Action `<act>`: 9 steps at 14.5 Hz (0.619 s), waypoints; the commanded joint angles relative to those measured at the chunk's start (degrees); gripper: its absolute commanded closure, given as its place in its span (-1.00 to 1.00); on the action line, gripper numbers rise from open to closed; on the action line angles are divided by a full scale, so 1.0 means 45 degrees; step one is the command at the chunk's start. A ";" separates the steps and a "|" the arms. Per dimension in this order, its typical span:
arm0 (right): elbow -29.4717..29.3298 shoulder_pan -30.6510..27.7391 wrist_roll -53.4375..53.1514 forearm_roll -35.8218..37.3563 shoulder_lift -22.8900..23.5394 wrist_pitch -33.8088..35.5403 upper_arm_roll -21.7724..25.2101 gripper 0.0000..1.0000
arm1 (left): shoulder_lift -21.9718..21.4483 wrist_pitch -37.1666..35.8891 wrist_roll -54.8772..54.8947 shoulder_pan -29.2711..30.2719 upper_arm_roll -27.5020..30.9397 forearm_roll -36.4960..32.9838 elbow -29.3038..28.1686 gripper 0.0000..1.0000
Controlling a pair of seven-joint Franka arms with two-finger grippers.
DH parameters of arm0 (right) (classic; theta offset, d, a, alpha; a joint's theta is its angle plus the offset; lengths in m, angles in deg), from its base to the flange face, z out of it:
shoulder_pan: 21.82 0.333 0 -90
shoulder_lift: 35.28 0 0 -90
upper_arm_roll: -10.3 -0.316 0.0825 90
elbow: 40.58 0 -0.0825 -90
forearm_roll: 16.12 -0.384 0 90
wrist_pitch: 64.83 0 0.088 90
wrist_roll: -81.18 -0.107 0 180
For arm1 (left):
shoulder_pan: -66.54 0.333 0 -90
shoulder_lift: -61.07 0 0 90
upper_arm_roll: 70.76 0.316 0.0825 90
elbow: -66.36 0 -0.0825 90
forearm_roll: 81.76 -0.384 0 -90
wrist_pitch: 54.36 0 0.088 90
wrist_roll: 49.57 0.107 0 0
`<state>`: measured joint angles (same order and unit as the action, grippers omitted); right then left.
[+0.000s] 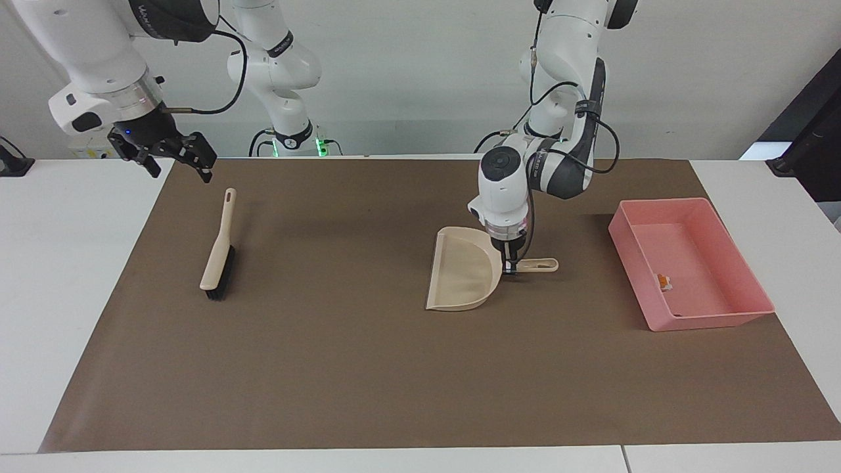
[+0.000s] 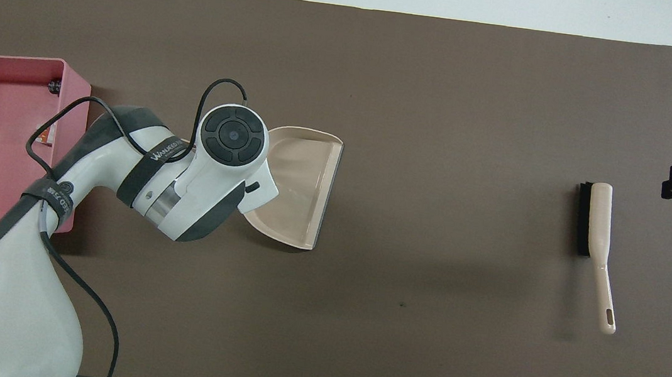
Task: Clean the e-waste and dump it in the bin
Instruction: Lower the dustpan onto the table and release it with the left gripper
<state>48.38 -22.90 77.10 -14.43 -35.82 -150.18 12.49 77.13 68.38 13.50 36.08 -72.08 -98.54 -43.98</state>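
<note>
My left gripper is shut on the handle of the beige dustpan, which sits level and low at the mat near the table's middle; the pan looks empty. The pink bin stands toward the left arm's end of the table. A small white e-waste bit with an orange mark lies in it. A dark bit lies in a bin corner. My right gripper hangs open over the mat's side by the brush's bristle end.
A beige hand brush with black bristles lies on the brown mat toward the right arm's end; it also shows in the overhead view as the brush. White tabletop borders the mat.
</note>
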 commanded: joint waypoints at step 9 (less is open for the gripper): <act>-0.0161 0.0142 -0.0401 0.0094 0.0003 0.0081 -0.0214 -1.00 | -0.0968 -0.0576 -0.0323 0.0165 0.0273 0.0289 0.0104 -0.98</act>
<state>47.62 -22.08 76.59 -14.44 -35.82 -149.38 12.02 75.91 67.55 12.10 35.60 -71.18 -98.48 -43.18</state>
